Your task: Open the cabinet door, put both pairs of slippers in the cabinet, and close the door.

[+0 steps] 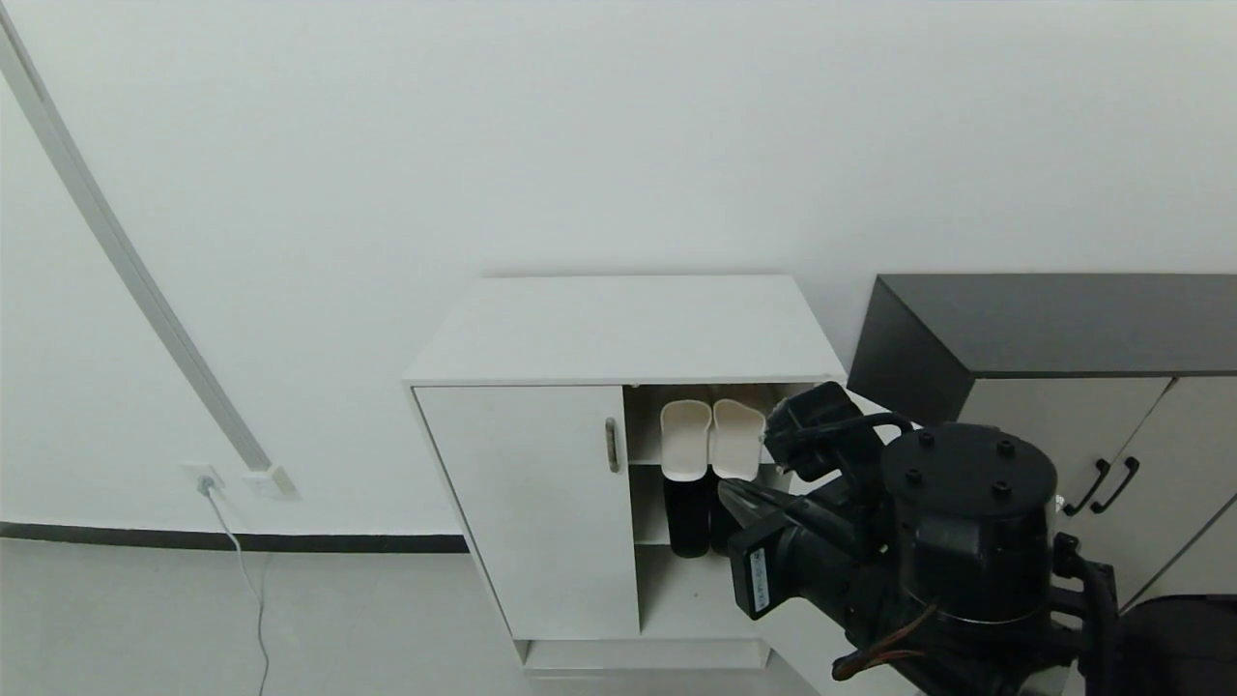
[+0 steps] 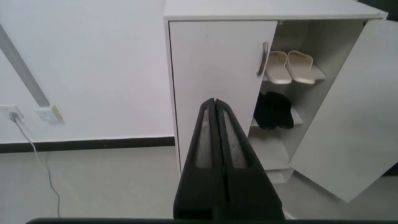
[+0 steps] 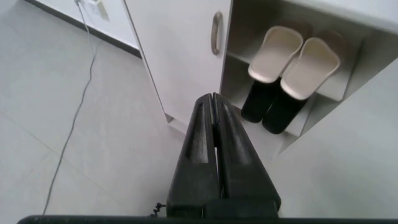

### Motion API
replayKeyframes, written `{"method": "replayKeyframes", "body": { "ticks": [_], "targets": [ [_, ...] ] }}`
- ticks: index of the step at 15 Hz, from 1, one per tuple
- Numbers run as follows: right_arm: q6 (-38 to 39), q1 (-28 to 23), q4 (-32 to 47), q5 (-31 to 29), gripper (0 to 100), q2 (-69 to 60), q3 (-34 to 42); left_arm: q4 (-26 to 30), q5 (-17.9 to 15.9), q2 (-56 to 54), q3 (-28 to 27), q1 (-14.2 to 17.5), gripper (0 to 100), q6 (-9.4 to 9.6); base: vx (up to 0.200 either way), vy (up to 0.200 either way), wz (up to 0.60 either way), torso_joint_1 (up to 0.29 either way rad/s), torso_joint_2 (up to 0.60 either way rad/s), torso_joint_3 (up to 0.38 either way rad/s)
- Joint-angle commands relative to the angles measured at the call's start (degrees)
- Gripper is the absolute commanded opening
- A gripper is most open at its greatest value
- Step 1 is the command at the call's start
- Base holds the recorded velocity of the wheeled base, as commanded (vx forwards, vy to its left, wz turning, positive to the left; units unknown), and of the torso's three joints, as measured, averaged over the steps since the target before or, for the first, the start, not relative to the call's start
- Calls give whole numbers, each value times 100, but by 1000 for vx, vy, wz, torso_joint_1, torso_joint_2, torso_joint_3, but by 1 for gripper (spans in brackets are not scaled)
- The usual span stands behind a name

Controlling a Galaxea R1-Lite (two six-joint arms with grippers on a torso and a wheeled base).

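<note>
The white cabinet (image 1: 618, 329) stands against the wall with its left door (image 1: 532, 503) closed and its right door (image 2: 348, 112) swung open. A cream pair of slippers (image 1: 712, 440) lies on the upper shelf, and a black pair (image 1: 688, 517) rests on the shelf below. Both pairs also appear in the wrist views: cream (image 2: 289, 65) (image 3: 292, 56) and black (image 2: 273, 111) (image 3: 270, 106). My right gripper (image 1: 725, 486) (image 3: 213, 98) is shut and empty, just in front of the open compartment. My left gripper (image 2: 213, 102) is shut and empty, farther back, facing the closed door.
A dark-topped cabinet (image 1: 1053, 319) with black handles stands close on the right. A wall socket (image 1: 205, 479) with a hanging cable (image 1: 256, 599) is to the left. Bare floor (image 1: 242, 628) stretches left of the white cabinet.
</note>
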Motion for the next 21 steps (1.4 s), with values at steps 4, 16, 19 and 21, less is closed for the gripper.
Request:
{"method": "replayKeyframes", "body": {
  "ticks": [4, 16, 19, 21],
  "targets": [
    [-65, -87, -35, -10, 0, 37, 9, 3, 1, -1, 1, 1, 0, 0, 0, 0, 0, 203, -455, -250],
    [-258, -236, -387, 7, 0, 160, 150, 3, 1, -1, 1, 1, 0, -8, 0, 0, -100, 9, -17, -10],
    [-267, -254, -387, 7, 0, 160, 150, 3, 1, -1, 1, 1, 0, -8, 0, 0, -600, 9, -4, 1],
    [-276, -351, -405, 7, 0, 169, 141, 3, 1, -1, 1, 1, 0, -8, 0, 0, -600, 5, 5, 2]
  ]
}}
